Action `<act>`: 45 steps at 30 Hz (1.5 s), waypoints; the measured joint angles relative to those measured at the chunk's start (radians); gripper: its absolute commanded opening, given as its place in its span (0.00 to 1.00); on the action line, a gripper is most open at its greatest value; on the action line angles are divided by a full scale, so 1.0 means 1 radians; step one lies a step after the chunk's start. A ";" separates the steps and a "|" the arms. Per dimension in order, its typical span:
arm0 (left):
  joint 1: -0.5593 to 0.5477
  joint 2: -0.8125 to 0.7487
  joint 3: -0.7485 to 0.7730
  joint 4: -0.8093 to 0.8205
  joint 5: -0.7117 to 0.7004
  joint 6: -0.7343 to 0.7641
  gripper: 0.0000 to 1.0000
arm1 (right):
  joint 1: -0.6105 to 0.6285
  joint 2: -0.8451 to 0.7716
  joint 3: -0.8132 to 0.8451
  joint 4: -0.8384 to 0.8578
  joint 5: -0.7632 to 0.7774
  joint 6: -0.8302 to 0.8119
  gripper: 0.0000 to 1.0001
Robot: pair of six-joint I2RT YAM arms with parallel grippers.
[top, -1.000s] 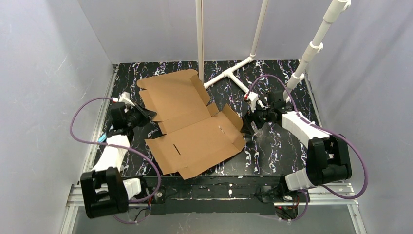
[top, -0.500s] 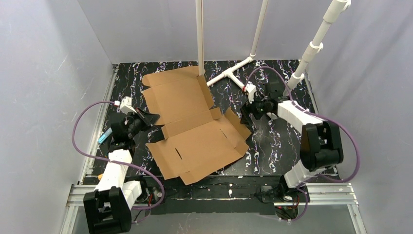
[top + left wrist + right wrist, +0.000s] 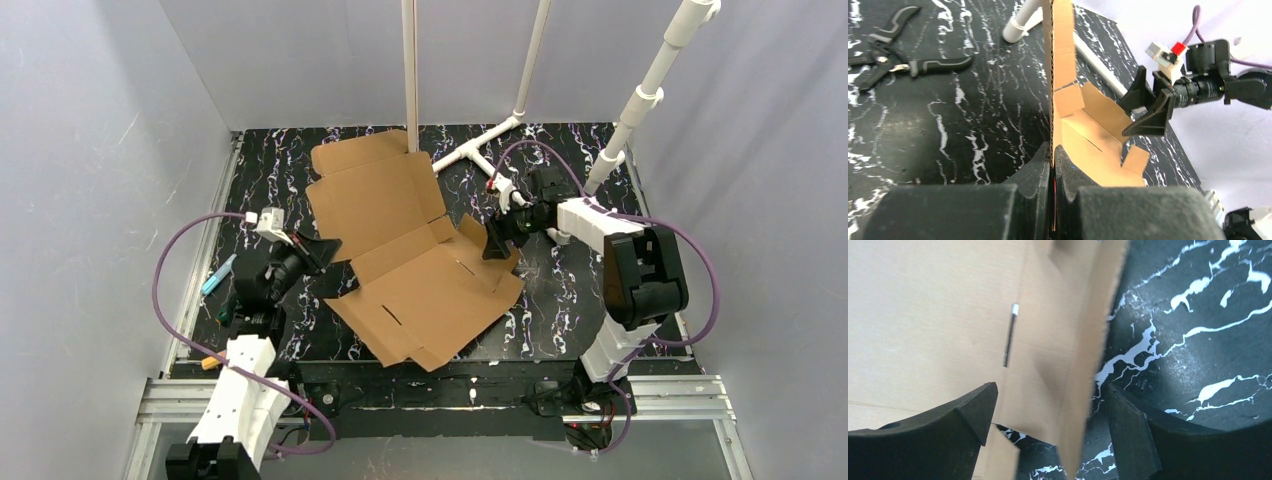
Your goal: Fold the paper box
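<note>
1. The paper box (image 3: 415,255) is lying unfolded on the black marbled table (image 3: 570,290) between the two arms. Its lid panel is pointing toward the far wall and its base panel toward the near edge.
2. The left gripper (image 3: 322,250) is reaching in at the box's left edge. The right gripper (image 3: 497,243) is sitting at the box's right side flap, which is standing up off the table.
3. In the left wrist view, the left gripper (image 3: 1053,152) is pinching fully closed on the cardboard edge, and the sheet (image 3: 1060,75) is running straight out from between its fingers.
4. In the right wrist view, the right gripper (image 3: 1048,405) is standing wide apart, straddling the raised flap (image 3: 1083,365). The cardboard is passing between the fingers (image 3: 968,410) with a gap on either side, so it is gripping nothing.
5. Pliers (image 3: 893,55) are lying on the table to the left of the box, well apart from it.
</note>
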 measured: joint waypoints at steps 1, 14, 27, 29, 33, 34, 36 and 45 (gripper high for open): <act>-0.022 -0.021 -0.009 0.003 -0.012 -0.001 0.00 | 0.000 -0.011 0.000 -0.003 -0.015 -0.005 0.92; -0.143 -0.177 -0.017 -0.142 -0.073 -0.064 0.00 | 0.067 0.041 0.294 0.105 -0.079 0.121 0.98; -0.148 -0.412 0.022 -0.541 -0.113 -0.070 0.00 | 0.264 0.262 0.418 0.274 0.056 0.275 0.83; -0.148 -0.418 0.022 -0.558 -0.113 -0.069 0.00 | 0.267 0.262 0.418 0.277 0.016 0.283 0.76; -0.148 -0.423 0.022 -0.579 -0.115 -0.062 0.00 | 0.256 0.256 0.409 0.305 -0.053 0.305 0.65; -0.148 -0.423 0.022 -0.580 -0.116 -0.059 0.00 | 0.252 0.245 0.395 0.311 -0.068 0.309 0.58; -0.149 -0.422 0.023 -0.580 -0.118 -0.055 0.00 | 0.242 0.212 0.360 0.317 -0.095 0.316 0.43; -0.151 -0.352 0.029 -0.518 -0.117 -0.037 0.64 | 0.167 0.078 0.272 0.363 -0.117 0.351 0.02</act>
